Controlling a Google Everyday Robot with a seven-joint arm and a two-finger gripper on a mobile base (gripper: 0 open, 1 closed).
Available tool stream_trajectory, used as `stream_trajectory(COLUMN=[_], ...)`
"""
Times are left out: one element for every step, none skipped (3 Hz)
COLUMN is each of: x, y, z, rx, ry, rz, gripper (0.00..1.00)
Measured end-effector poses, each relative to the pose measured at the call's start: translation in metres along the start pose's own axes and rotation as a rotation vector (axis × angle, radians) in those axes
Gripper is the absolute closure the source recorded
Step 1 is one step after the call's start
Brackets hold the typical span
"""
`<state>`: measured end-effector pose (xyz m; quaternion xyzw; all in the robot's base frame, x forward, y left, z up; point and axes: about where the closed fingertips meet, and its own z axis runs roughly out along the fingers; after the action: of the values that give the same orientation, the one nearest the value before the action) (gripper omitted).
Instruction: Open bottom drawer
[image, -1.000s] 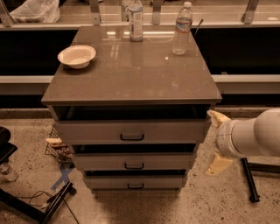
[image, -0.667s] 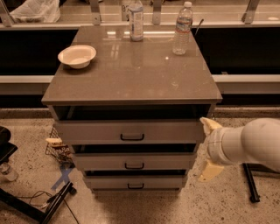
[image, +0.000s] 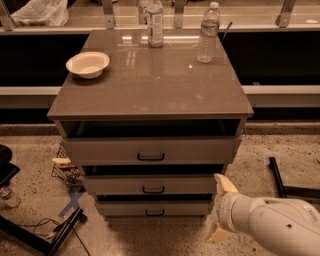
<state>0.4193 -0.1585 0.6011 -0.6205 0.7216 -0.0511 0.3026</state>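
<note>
My gripper (image: 220, 208) sits at the bottom drawer (image: 125, 208) front's right end, jaws spread wide, holding nothing. Its black handle (image: 155, 212) is untouched.

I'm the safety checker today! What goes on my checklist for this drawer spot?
Surface: brown cabinet top, shiny, with three things on it.
Job's things: bottom drawer, lowest of three, not yet pulled out, black handle untouched.
Clutter: white bowl, labelled bottle and water bottle on the top.
Gripper: gripper low down, just right of the bottom drawer, fingers apart, holding nothing.
Cables: thin cord on the floor at the left.
Surroundings: wire basket, blue tape cross and black bar on the speckled floor.
</note>
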Motion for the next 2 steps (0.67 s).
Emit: stream_trajectory(x=[-0.002,-0.013], y=[0.035,0.053], z=[0.026,0.049], rx=[0.018,0.055], ry=[-0.061,-0.139], rz=[0.018,0.038], gripper=[0.0,0.0])
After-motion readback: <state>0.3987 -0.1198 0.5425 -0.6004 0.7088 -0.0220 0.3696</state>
